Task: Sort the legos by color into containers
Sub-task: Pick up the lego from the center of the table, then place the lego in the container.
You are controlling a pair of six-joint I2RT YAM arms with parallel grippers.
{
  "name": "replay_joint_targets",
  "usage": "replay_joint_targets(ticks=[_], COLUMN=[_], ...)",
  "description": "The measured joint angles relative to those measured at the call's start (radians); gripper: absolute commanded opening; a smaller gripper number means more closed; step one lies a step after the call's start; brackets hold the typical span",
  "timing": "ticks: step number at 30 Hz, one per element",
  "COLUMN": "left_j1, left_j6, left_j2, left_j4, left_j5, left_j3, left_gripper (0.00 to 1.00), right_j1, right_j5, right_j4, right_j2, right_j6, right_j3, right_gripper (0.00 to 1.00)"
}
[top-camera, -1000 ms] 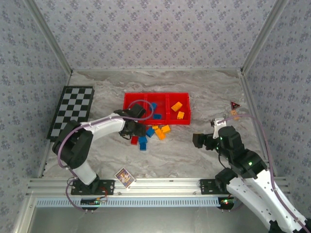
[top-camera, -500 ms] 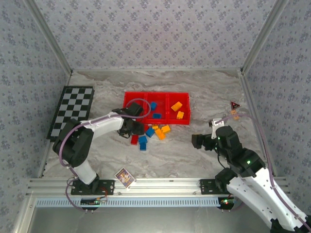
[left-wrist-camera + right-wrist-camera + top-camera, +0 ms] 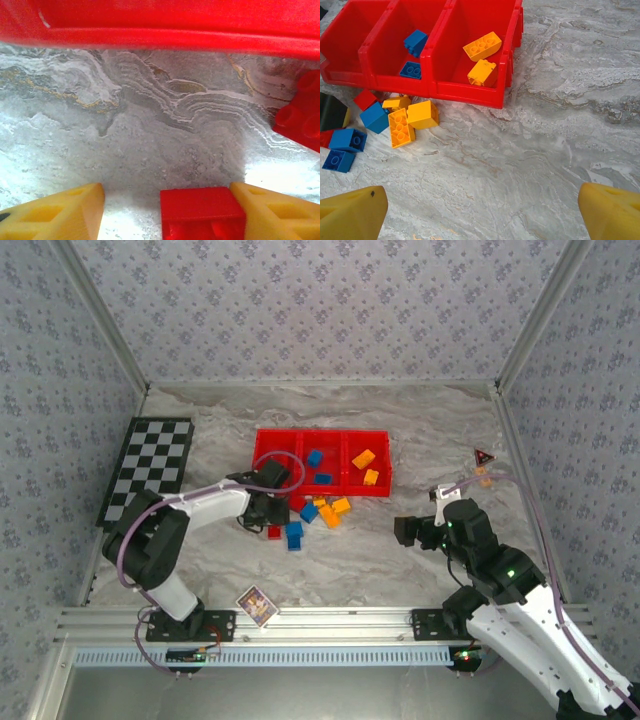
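From above, the left arm is reaching out low across the table, elbow bent, its left gripper (image 3: 262,512) hanging just off the near wall of the red tray (image 3: 320,432), by the tray's near left corner. A red brick (image 3: 274,531) is lying just beside it, at the left end of the loose legos (image 3: 318,514) scattered along that near wall. Blue bricks (image 3: 314,457) are sitting in the middle compartment, orange bricks (image 3: 363,458) in the right one. The right arm is folded back towards the table's right edge, its right gripper (image 3: 405,530) pointing at the pile, well apart from it.

At the left wrist, the fingers (image 3: 55,215) are standing apart around the red brick (image 3: 202,212). It is lying against one finger with a gap showing on the other side, so nothing is clamped yet. I reckon the gripper is wanting a sideways nudge to centre the brick before closing, then a lift high enough to clear the tray wall (image 3: 160,25).

At the right wrist, the fingers (image 3: 352,215) are spread wide, holding nothing, facing the tray's near right corner
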Motion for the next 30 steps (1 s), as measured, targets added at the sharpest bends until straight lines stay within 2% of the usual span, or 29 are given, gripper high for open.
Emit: replay_joint_targets(ticks=[4, 9, 15, 23, 30], left_j1=[0.003, 0.003, 0.003, 0.003, 0.014], left_j6=[-0.014, -0.043, -0.088, -0.111, -0.019], left_j2=[-0.003, -0.032, -0.163, -0.343, -0.34], left_j4=[-0.002, 0.007, 0.021, -0.008, -0.034], left_j5=[-0.003, 0.002, -0.008, -0.092, -0.2], left_j3=[-0.004, -0.028, -0.061, -0.046, 0.15], left_gripper=[0.46, 0.35, 0.19, 0.2, 0.2], right_j1=[0.0, 0.0, 0.0, 0.0, 0.0], right_j5=[0.001, 0.009, 0.015, 0.026, 0.033], right_j4=[0.0, 0.0, 0.0, 0.0, 0.0], right_j2=[0.0, 0.0, 0.0, 0.014, 0.015], right_j6=[0.0, 0.0, 0.0, 0.0, 0.0], right_j3=[0.0, 0.0, 0.0, 0.0, 0.0], right_gripper=[1.0, 1.0, 1.0, 1.0, 1.0])
